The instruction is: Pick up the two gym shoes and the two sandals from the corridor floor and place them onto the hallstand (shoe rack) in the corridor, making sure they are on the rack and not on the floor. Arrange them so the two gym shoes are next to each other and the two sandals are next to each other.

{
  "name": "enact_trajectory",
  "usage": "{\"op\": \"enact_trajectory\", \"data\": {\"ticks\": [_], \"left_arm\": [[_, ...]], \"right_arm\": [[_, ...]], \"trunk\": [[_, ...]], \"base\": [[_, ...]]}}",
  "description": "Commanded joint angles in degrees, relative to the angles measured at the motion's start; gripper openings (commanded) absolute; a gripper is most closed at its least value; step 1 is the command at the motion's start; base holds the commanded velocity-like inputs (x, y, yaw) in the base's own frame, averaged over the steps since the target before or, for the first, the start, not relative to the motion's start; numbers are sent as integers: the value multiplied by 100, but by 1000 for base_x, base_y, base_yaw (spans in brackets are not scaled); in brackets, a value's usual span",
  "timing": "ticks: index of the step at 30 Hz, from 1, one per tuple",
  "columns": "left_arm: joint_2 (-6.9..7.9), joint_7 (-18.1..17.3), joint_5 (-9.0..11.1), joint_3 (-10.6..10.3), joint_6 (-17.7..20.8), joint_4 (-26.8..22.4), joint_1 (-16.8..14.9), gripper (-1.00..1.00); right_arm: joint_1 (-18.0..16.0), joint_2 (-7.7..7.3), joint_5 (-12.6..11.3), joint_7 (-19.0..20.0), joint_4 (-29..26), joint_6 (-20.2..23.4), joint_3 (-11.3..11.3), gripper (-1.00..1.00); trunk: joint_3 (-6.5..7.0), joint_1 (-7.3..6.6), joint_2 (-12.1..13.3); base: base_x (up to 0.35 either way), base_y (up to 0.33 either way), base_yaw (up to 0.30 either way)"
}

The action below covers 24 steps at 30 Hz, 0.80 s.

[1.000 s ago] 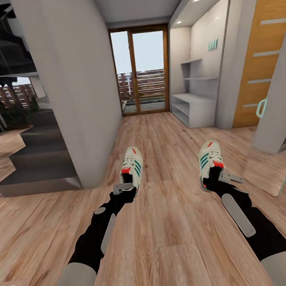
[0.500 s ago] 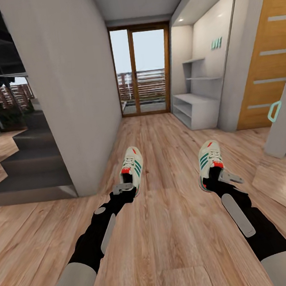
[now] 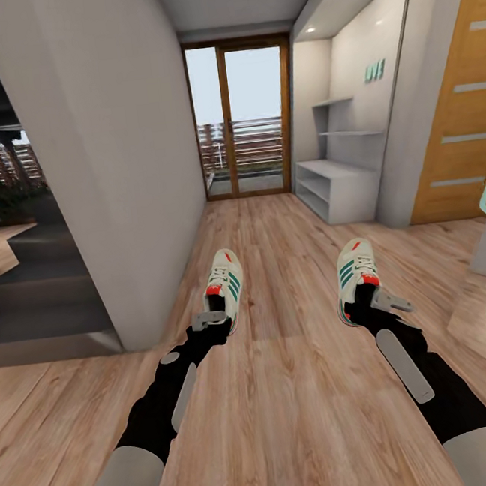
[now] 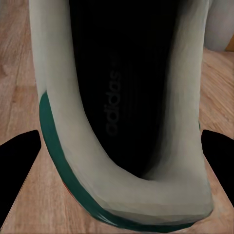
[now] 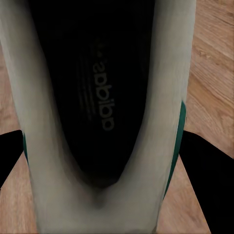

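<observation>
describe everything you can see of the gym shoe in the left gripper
The gym shoe is a cream-white lace-up sneaker with three green side stripes and red-orange patches at tongue and heel. It is held off the wood floor, toe pointing ahead down the corridor toward the glass door. The left gripper is clamped at its heel end. The left wrist view looks down into its opening: a dark insole with faint printed lettering, a padded pale collar and a green band along the sole edge.

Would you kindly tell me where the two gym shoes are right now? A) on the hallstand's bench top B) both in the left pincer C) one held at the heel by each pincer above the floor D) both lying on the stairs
C: the left pincer grips one gym shoe at its heel and the right pincer grips the other gym shoe; the hallstand stands ahead.
</observation>
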Motion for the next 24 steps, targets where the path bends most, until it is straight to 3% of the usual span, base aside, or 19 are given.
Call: {"op": "enact_trajectory", "data": {"ticks": [1, 24], "left_arm": [[-1, -7, 61, 2, 40, -9, -2, -100], [8, -7, 61, 7, 49, -9, -1, -100]], "right_arm": [[-4, -7, -42, -54, -8, 7, 13, -100], [-5, -7, -42, -54, -10, 7, 9, -100]], "trunk": [[-6, 2, -3], [-6, 2, -3]], "base": [[349, 0, 0], [349, 0, 0]]}}
